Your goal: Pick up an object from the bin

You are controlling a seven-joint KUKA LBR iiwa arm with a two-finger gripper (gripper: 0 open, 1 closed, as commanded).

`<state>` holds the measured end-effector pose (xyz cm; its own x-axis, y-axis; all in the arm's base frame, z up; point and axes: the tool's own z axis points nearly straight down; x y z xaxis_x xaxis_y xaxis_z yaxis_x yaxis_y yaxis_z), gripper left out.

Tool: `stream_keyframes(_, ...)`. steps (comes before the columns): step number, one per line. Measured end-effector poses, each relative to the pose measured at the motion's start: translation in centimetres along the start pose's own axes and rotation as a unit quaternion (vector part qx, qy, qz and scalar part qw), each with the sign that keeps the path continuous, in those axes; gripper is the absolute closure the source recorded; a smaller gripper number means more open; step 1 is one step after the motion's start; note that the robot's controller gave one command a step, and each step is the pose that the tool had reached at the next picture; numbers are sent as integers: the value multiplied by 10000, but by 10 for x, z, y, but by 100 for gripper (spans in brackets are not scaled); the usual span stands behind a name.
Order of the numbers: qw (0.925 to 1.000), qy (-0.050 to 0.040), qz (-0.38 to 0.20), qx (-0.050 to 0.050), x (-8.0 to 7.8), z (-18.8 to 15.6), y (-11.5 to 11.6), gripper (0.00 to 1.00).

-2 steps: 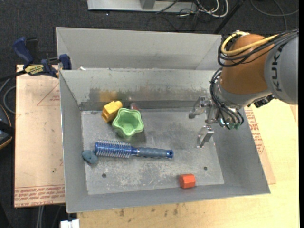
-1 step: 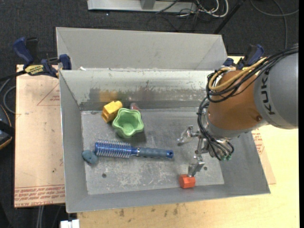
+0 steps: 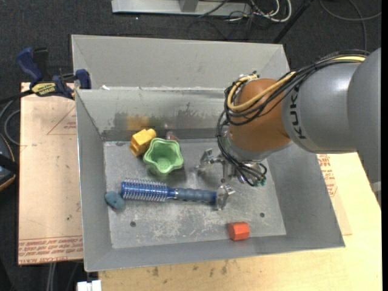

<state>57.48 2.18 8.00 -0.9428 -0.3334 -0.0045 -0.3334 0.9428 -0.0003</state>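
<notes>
My gripper (image 3: pixel 216 176) hangs low over the bin floor right of centre, its two metal fingers spread open with nothing between them. The nearer fingertip (image 3: pixel 225 195) stands right at the handle end of a blue hairbrush (image 3: pixel 163 193), which lies flat across the floor with its bristle head to the left. A green flower-shaped cup (image 3: pixel 164 156) sits upright just left of the gripper, apart from it.
A yellow block (image 3: pixel 142 140) rests against the back wall beside the green cup. A small blue-grey lump (image 3: pixel 115 200) lies at the brush's left end. An orange-red cube (image 3: pixel 239 231) sits near the front wall, below the gripper.
</notes>
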Motion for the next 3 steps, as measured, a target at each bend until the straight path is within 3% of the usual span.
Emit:
stream_keyframes(1,10000,-11,7,2,0,-2,-1,100)
stream_keyframes(2,9999,-29,161,15,-3,-116,-9,100)
stream_keyframes(3,9980,-27,639,16,7,-200,-24,100)
